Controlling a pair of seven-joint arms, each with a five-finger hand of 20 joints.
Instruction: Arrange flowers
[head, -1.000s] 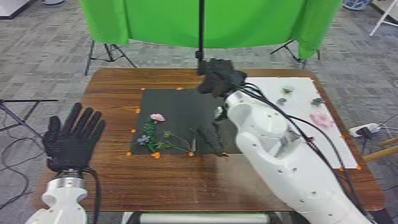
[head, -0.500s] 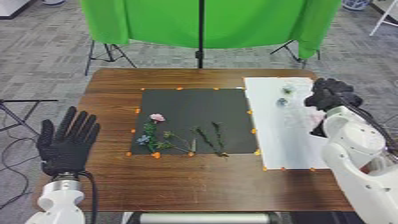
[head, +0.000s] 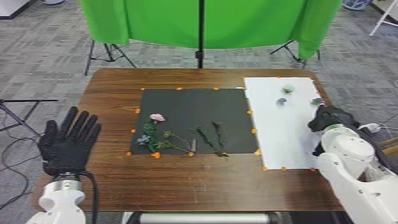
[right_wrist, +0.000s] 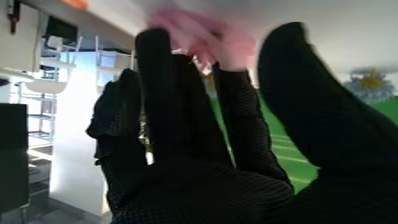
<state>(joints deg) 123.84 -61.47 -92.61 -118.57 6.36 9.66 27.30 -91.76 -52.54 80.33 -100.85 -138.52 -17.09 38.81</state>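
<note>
Nearest, beside the left edge of the brown table (head: 191, 187), the left hand (head: 67, 145) is held palm flat, its fingers straight and somewhat apart. On the dark mat (head: 182, 105), toward its near edge, lie two dark green stems (head: 205, 138), set side by side in the right half. Leafy sprigs (head: 164, 142) lie to their left, and a blue flower (head: 144, 140) rests close to the mat's near left corner. A leafy stem runs away from there toward a pale pink flower (head: 157, 117), which lies by the mat's left edge.

At the right edge of the white sheet (head: 280, 132), about midway along it, is the right hand (head: 335, 119). In the right wrist view, the fingers of the right hand (right_wrist: 178, 120) are extended and the thumb stands apart from them. A pink bloom (right_wrist: 200, 30) is at the fingertips; whether they touch it cannot be told.

Just beyond the hand, near the sheet's right edge, sits a grey-blue flower (head: 317, 101). Roughly level with it, farther left, is a smaller bluish flower (head: 282, 101). A pale green flower (head: 288, 89) lies nearer the sheet's far edge. Past the table's far edge hangs a green cloth (head: 160, 22).
</note>
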